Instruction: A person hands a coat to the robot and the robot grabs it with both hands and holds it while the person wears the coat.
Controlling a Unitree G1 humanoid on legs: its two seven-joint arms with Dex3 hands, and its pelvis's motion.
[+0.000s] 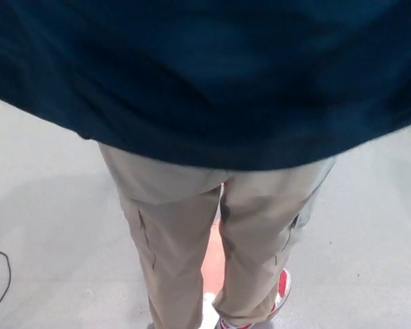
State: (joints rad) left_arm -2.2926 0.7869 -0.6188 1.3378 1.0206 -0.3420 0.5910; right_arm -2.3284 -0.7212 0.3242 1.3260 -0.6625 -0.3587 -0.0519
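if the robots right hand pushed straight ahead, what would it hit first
Neither hand is in view, so its heading cannot be read. The dark blue coat fills the top, worn over the person's tan trousers; likely the coat first.

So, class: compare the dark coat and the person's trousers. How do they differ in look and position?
The coat is dark navy; the trousers are light beige. The coat spreads across the top of the view; the trousers hang below its hem as two narrow legs. Both are fabric garments on the same person.

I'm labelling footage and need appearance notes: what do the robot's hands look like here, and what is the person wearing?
No robot hand or arm shows in the head view, so their look cannot be told. The person wears a dark navy coat that fills the upper picture, beige trousers with slim side pockets, and a red-and-white shoe. The person's hands are not visible.
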